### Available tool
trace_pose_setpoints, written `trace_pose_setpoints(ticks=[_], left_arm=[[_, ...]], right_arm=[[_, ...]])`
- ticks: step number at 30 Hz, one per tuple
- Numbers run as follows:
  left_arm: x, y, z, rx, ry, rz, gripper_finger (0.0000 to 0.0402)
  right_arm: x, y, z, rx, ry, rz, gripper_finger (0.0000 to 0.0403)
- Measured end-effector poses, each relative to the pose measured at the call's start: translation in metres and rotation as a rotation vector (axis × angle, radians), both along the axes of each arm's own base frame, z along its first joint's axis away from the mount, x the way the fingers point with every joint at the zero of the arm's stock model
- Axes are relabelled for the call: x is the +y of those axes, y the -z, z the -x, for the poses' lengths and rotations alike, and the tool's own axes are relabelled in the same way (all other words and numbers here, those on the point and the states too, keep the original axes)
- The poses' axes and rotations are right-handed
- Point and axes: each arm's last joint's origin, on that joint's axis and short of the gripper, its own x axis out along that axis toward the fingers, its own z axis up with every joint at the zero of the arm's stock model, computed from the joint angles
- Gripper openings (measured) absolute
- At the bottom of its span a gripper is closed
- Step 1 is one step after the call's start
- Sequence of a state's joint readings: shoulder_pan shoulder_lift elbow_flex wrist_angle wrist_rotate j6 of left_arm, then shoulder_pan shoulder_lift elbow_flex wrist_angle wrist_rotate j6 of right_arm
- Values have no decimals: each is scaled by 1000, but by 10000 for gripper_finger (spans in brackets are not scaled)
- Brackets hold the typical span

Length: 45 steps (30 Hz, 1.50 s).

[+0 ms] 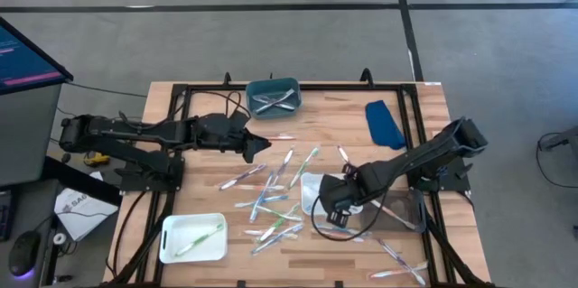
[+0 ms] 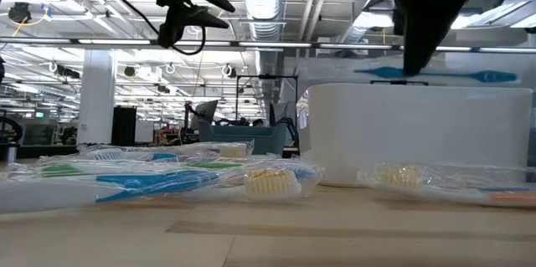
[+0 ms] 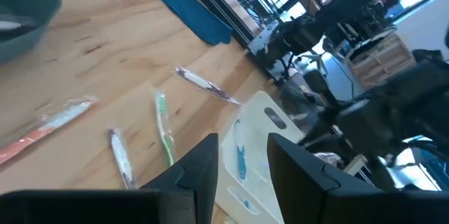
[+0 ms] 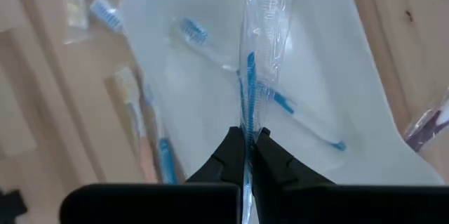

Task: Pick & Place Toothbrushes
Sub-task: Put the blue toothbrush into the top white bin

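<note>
Pinching a wrapped blue brush (image 4: pixel 250 90) partway along its length, right gripper (image 4: pixel 246 155) shut tight on it above the white tray (image 4: pixel 330 76) at mid-table. Lies about level across the fingertips, long axis crosswise to the gripper, clear wrapper running on past the blue handle over the tray's middle. Lying in the tray under it, one more blue brush (image 4: pixel 309 122), at a slant, its head toward a corner. Beside the tray on bare wood, other wrapped brushes (image 4: pixel 151 136), some touching its wall. Seen level from the table top, held just over the tray rim, close to it.

Hovering over the table's left half, left gripper (image 3: pixel 242 164), fingers partly apart, nothing between them. Ahead of it on the wood: a green brush (image 3: pixel 163 134), a white one (image 3: pixel 121 157) just beside it, an orange-handled one (image 3: pixel 43 129) off to one side, a pink-tinted one (image 3: pixel 205 86) nearer the tray.

Scattered across the middle of the table (image 1: pixel 217 153), a loose pile (image 1: pixel 271 202) pointing every way, mostly slantwise. Teal bin (image 1: pixel 274 96) at the far edge holding a few pale brushes; second white tray (image 1: pixel 192 238) near the front left with a green one. Blue cloth (image 1: pixel 384 124) far right. More strays (image 1: pixel 397 256) near the front right corner. Open wood between teal bin and pile; black frame rails along the table edges.
</note>
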<state>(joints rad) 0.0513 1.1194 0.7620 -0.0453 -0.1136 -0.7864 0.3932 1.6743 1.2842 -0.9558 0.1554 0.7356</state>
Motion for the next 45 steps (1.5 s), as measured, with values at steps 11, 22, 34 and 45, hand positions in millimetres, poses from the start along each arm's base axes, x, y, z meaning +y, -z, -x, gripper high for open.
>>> trace_pose_setpoints(ticks=[11,22,34,45], left_arm=[[-8,-2,-1,-30,24,10,117],[-9,-3,-1,-33,7,-7,117],[-9,-4,-2,-43,1,-2,117],[-11,-5,-2,-61,0,8,117]], right_arm=[[-14,0,-4,21,-90,31,0],[-30,-1,-12,-5,-37,13,0],[-25,4,-14,-4,-2,-5,0],[-18,23,-14,98,-12,22,0]])
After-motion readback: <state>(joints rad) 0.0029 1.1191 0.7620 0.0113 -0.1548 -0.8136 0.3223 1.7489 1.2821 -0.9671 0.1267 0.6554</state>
